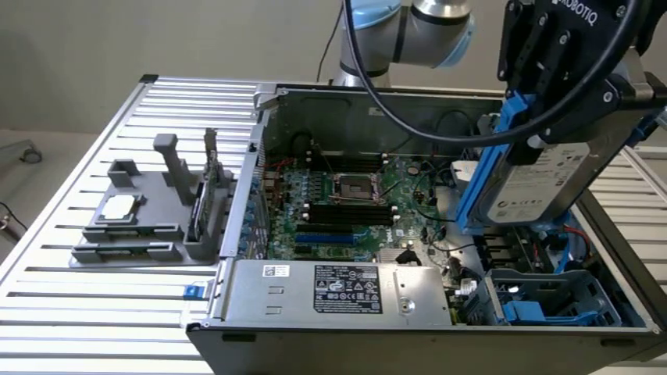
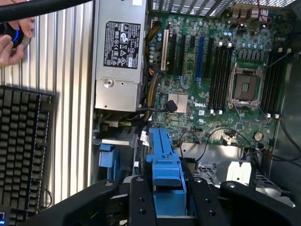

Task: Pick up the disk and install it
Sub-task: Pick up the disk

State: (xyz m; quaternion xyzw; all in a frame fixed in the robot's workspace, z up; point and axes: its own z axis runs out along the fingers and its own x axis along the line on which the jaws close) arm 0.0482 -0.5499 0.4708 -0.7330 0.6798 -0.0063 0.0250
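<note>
We see the tool (image 1: 568,117) closed on the disk (image 1: 532,187), which it grips by the upper end so that the drive hangs on edge, slightly tilted, with its white label towards the exterior view. The bright blue carrier runs down the disk's side nearest the exterior view's left. In the wrist view the black fingers (image 2: 141,202) of the tool (image 2: 167,205) sit on either side of the blue carrier of the disk (image 2: 164,165), pressed against it. The disk hangs over the open computer case (image 1: 376,98), at the case's end on the exterior view's right, above the blue drive cage (image 1: 552,301); we cannot tell whether its lower edge touches anything there. Inside the case lie the green motherboard (image 1: 333,211) with its CPU socket (image 1: 351,187), and the silver power supply (image 1: 333,293) along the near wall. The case stands on a slatted aluminium counter (image 1: 94,328). On the exterior view's left of the case, a grey fixture (image 1: 146,234) rests on the counter with a small silver chip (image 1: 118,207) on it. In the wrist view a black keyboard (image 2: 21,150) lies on the counter beside the case, and a person's hand (image 2: 11,44) shows beyond it.
</note>
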